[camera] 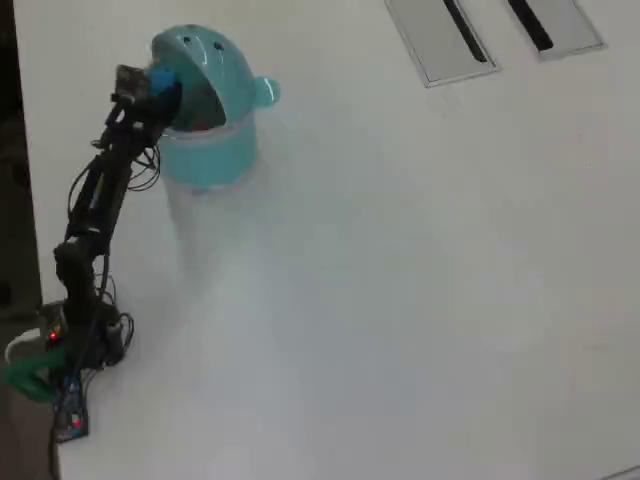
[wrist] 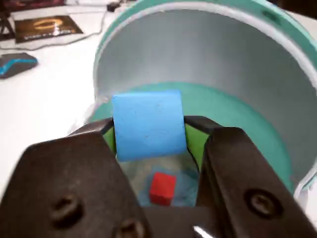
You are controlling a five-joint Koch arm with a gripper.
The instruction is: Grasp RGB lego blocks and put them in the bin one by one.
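A blue block point(wrist: 147, 125) is held between the jaws of the gripper point(wrist: 148, 136), pressed on both sides by green pads point(wrist: 192, 144). In the wrist view the block is seen square-on, with no clearly longer side, its upper part standing proud of the jaws. Directly beyond and below it lies the open mouth of the bin point(wrist: 237, 106), whose pale inner wall and teal rim fill most of that view. A red block point(wrist: 162, 187) is seen at the bottom of the bin, through the gap beneath the held block; a yellowish-green block cannot be made out in either view.

In the overhead view the gripper point(camera: 160, 88) is found at the opening of the bin point(camera: 215, 140), with the blue block point(camera: 163, 80) carried at the rim on the left side of that picture, while the arm point(camera: 95, 195) stretches back toward its base at the lower left. The worktop point(camera: 400, 280) is white, and two grey slotted plates point(camera: 440, 40) lie well apart from the bin at the top right.

The coming move is judged to turn on one relation: the held block is already over the bin's cavity, so a release would let it fall inside beside the red block. The blue block's placing is therefore judged nearly done.
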